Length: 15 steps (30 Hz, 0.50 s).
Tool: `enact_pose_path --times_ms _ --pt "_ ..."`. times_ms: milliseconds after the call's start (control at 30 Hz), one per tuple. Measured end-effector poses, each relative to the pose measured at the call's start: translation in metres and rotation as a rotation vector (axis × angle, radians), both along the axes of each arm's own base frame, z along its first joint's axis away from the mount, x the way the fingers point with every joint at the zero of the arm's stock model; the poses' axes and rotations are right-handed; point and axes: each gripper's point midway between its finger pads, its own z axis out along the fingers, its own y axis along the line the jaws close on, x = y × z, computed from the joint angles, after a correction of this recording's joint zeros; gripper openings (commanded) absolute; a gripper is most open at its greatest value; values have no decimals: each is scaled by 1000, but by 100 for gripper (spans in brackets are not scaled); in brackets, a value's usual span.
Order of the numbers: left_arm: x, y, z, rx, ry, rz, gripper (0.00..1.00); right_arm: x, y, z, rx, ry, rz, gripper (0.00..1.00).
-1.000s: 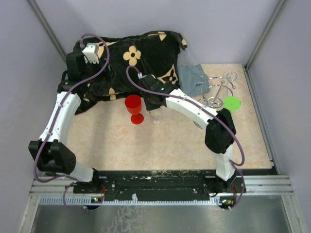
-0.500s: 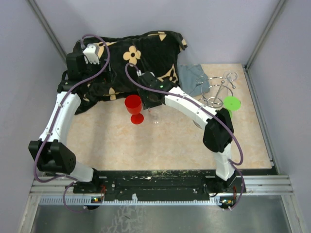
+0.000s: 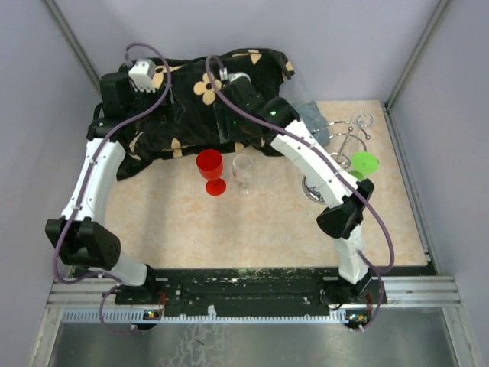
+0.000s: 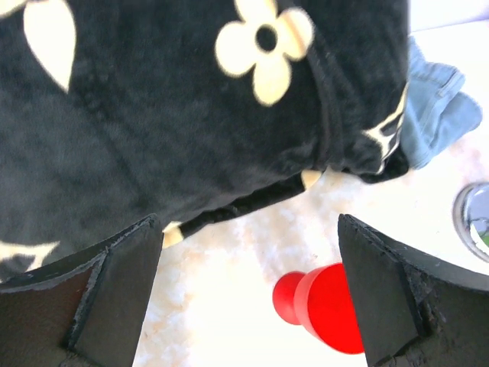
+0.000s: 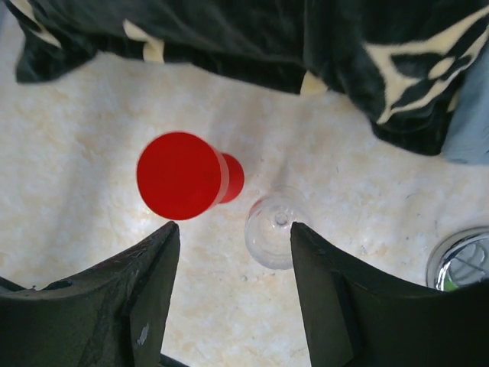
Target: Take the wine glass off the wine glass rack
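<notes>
The wine glass rack (image 3: 344, 145), a silver wire stand with loop arms, stands at the right; its shiny base edge shows in the right wrist view (image 5: 462, 260). A green wine glass (image 3: 364, 162) is still at the rack, with its round foot showing. A clear wine glass (image 3: 243, 173) stands upright on the table beside a red wine glass (image 3: 210, 171). My right gripper (image 5: 233, 229) is open and empty, high above both glasses, with the clear glass (image 5: 275, 229) just inside its right finger. My left gripper (image 4: 248, 222) is open and empty over the cloth edge, with the red glass (image 4: 325, 306) below.
A black cloth with cream flowers (image 3: 199, 99) lies bunched across the back. A blue-grey cloth (image 3: 306, 122) lies between it and the rack. Grey walls close in the left, right and back. The table's marbled top (image 3: 229, 229) lies in front of the glasses.
My right gripper has let go of the clear glass and moved up and back toward the black cloth. The clear glass stays standing next to the red one. The left arm shifted slightly.
</notes>
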Motion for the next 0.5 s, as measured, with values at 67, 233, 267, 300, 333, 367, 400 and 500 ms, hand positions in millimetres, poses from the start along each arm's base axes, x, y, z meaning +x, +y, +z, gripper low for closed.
enact_pose_path --times_ms 67,233,267,300,333,367,400,500 --pt "6 -6 14 -24 -19 -22 100 5 -10 28 36 -42 -27 63" --pt "24 -32 54 -134 -55 -121 100 32 -88 68 86 -99 -192 64" --pt "27 -39 60 -161 -56 -149 100 38 -113 70 78 -101 -244 64" --pt "31 -47 65 -188 -55 -176 100 42 -136 72 73 -105 -294 64" --pt "35 -57 69 -215 -51 -207 100 46 -164 76 68 -112 -355 65" --pt "38 -65 70 -234 -44 -232 100 47 -185 80 64 -122 -402 65" --pt "40 -76 70 -254 -33 -263 100 46 -201 85 65 -135 -438 66" --pt "41 -111 66 -294 4 -345 100 35 -237 111 93 -192 -510 66"
